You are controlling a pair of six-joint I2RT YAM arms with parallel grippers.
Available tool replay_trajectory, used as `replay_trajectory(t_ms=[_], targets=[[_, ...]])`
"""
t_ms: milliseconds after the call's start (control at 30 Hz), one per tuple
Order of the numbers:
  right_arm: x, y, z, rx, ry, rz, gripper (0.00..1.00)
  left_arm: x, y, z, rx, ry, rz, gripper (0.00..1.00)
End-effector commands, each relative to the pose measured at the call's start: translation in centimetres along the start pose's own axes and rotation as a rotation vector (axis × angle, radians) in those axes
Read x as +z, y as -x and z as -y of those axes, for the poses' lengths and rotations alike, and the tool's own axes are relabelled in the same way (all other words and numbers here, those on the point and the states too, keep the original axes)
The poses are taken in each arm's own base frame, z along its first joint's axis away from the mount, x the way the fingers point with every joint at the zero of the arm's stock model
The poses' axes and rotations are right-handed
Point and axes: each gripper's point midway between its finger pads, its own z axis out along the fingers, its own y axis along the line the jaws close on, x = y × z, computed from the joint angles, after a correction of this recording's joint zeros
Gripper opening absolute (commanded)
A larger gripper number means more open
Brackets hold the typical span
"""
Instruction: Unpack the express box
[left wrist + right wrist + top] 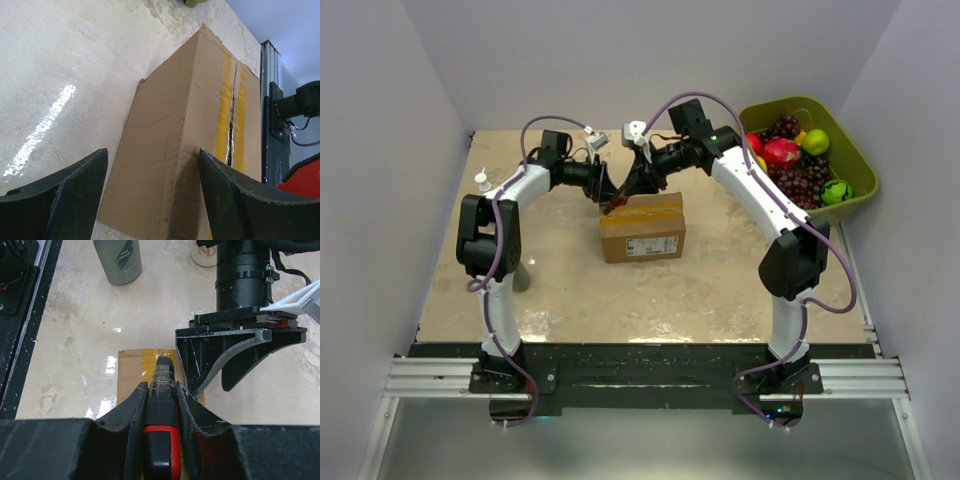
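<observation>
Express box (pixel 642 228): middle of bench (pixel 570 300), tape (pixel 224 125) up
Left end effector (pixel 152 156): spread wide over box edge, gripping nothing
Right end effector (pixel 161 386): clamped on red cutter (pixel 161 450)
Risk: unbraced box slides, blade skips off tape

left arm (pixel 520 188) elbow raised, wrist angled inward | left gripper (pixel 152 157) fingers (pixel 65 195) spread wide | right arm (pixel 752 188) arched inward | right gripper (pixel 161 389) fingers clamped on red-and-black tool (pixel 161 445), possibly a cutter | grippers near each other
</observation>
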Motion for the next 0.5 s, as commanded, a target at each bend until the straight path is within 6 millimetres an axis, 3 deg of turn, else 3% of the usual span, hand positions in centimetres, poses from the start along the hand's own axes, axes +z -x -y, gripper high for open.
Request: replay_trajectory(t_ms=[0,267,467], targets=[[-0.6,2.3,-0.9,-0.038,0.02,0.037,0.0,0.5,-0.3,-0.9,0.011,0.032,-0.017,0.77],[-1.2,3.8,-1.2,-0.051,0.011,0.073,0.0,0.5,-0.3,-0.8,0.009,0.029,-0.018,0.77],[-1.2,3.8,-1.3,-0.045,0.018,0.075,0.0,0.6,-0.4,-0.9,0.009,0.029,-0.018,0.77]])
